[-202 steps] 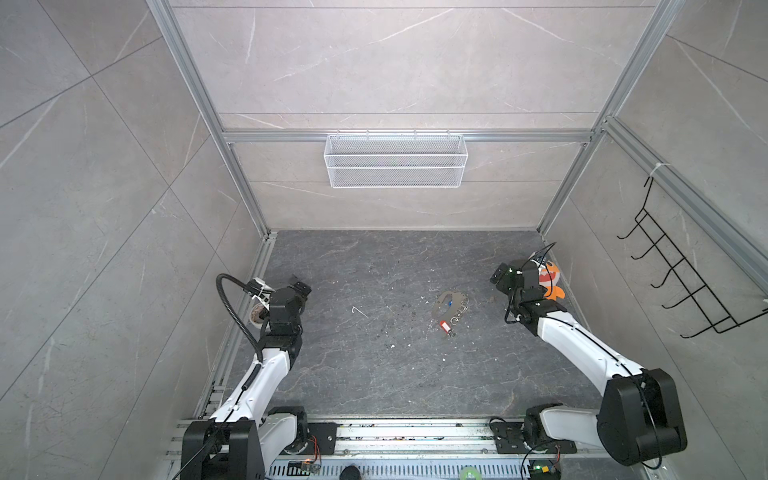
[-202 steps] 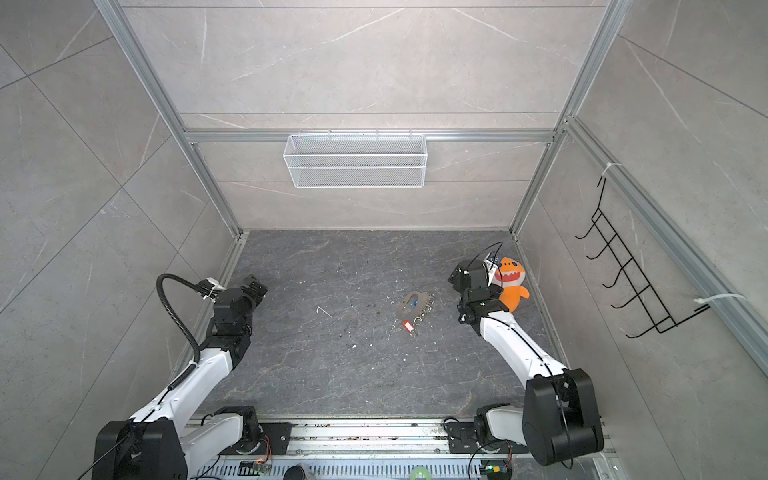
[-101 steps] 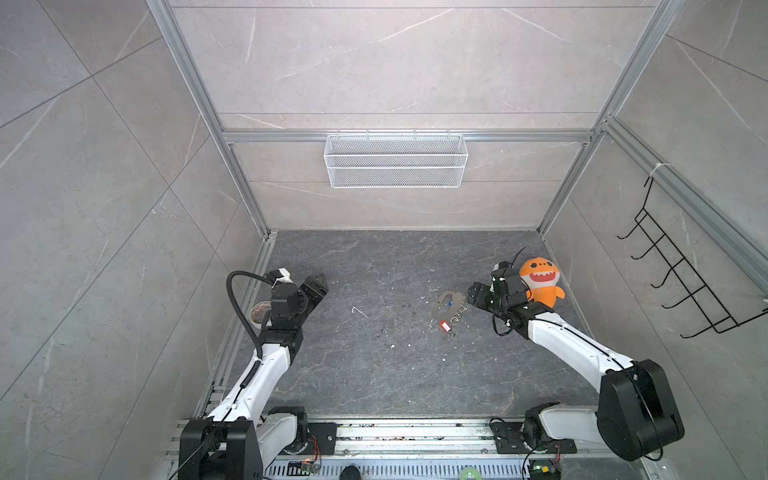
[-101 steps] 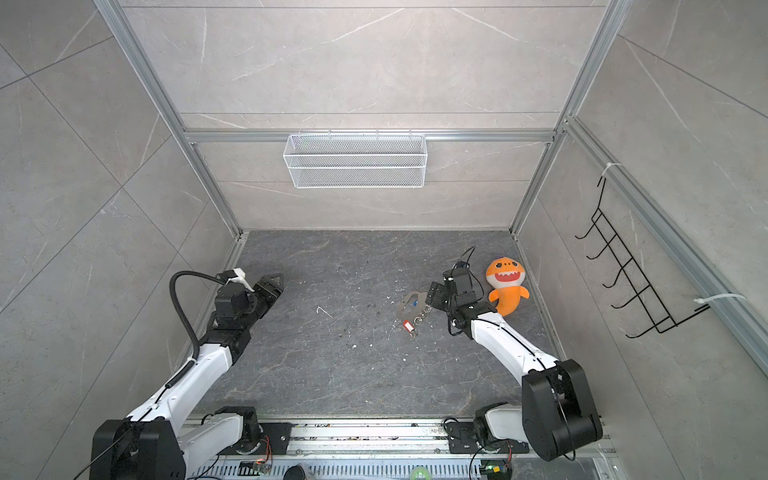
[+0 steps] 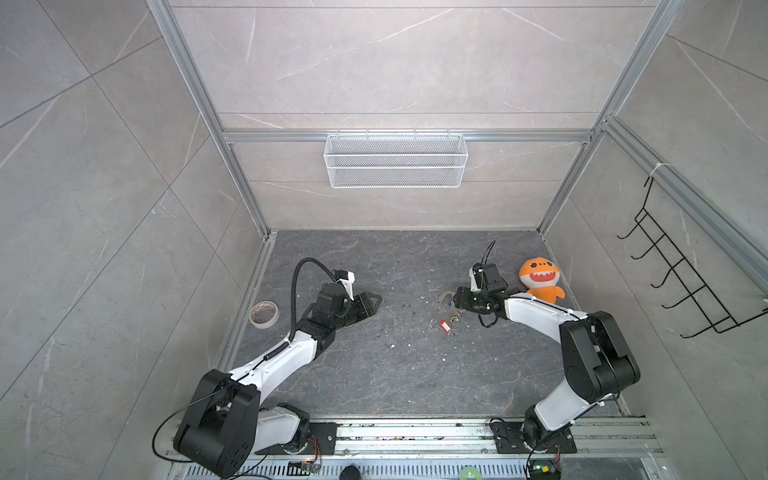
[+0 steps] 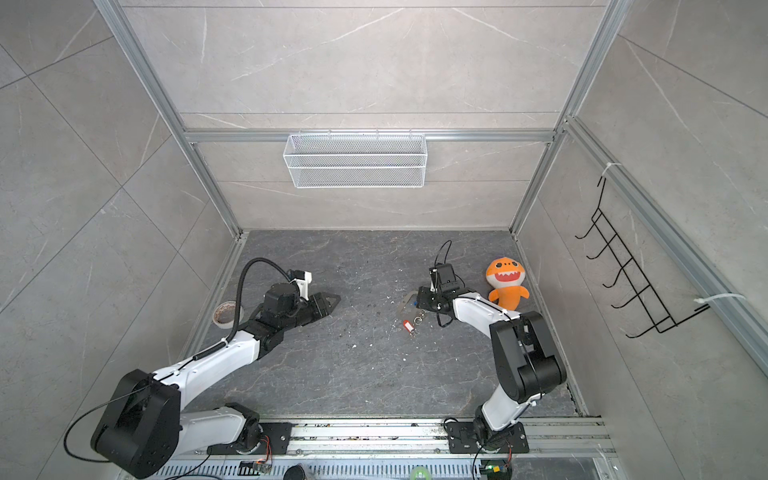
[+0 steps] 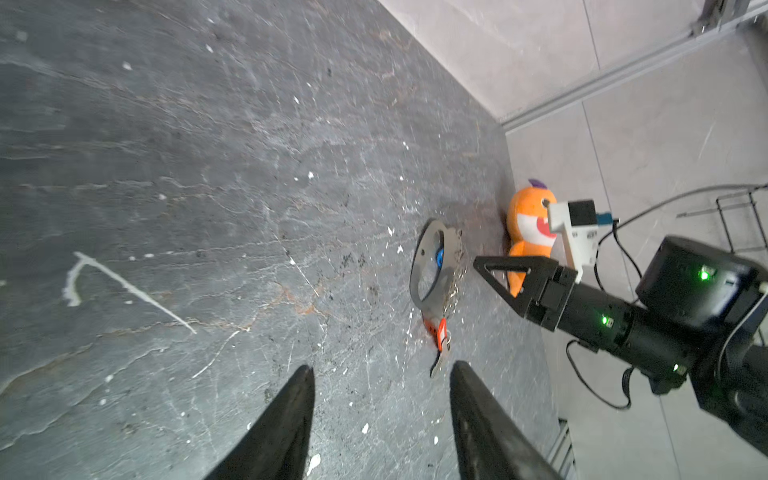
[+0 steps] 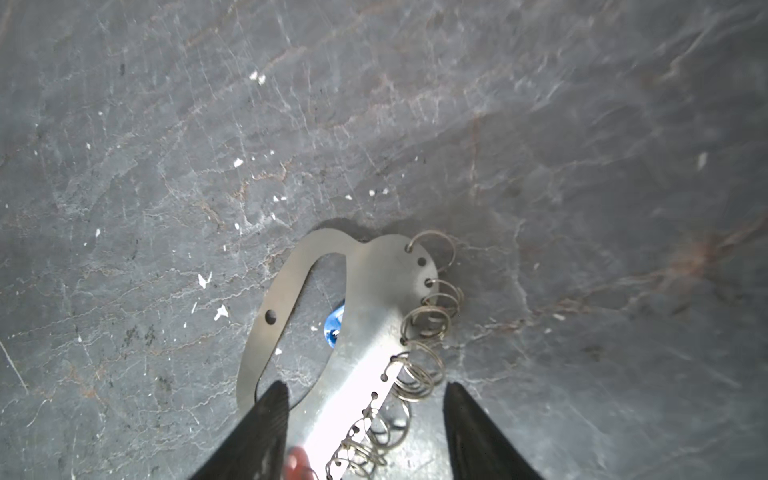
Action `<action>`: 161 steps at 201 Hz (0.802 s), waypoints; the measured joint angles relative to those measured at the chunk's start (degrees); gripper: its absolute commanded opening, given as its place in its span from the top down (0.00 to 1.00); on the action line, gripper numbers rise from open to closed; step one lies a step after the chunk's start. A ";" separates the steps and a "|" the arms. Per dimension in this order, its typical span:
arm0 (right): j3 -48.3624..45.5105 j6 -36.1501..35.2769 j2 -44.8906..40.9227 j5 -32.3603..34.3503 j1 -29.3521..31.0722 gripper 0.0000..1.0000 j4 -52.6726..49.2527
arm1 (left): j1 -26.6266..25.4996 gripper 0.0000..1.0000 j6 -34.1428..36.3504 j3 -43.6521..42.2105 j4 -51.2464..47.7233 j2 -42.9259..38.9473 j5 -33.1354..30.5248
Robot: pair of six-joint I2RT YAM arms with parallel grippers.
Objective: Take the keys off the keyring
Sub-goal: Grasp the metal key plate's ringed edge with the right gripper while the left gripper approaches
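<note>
Both top views: the keyring (image 5: 442,300) lies flat on the floor (image 5: 395,374), with the red-tagged key (image 5: 445,326) just beside it. The right gripper (image 5: 456,298) is at the keyring; the left gripper (image 6: 334,300) is well apart from it.

Left wrist view: left gripper (image 7: 380,370) spread, empty, well away from the red-tagged key.

Right wrist view: right gripper (image 8: 365,384) spread, straddling the keyring; blue tag (image 8: 334,324) shows through the keyring's hole.

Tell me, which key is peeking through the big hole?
The blue-tagged key; it shows through the hole in the keyring, while the red-tagged key lies outside.
</note>
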 measured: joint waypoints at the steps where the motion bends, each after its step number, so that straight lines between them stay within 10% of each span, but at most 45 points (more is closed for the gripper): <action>1: 0.00 0.00 0.02 0.02 0.00 0.35 -0.02 | -0.15 0.39 0.15 0.09 0.00 0.15 0.02; 87: -3.43 4.70 -0.87 0.15 0.02 0.28 1.62 | -11.50 0.42 5.99 17.22 -2.34 20.90 5.51; 161: -5.27 8.85 1.57 -0.57 1.42 0.49 6.03 | -11.47 0.43 6.54 16.48 -4.09 20.68 5.44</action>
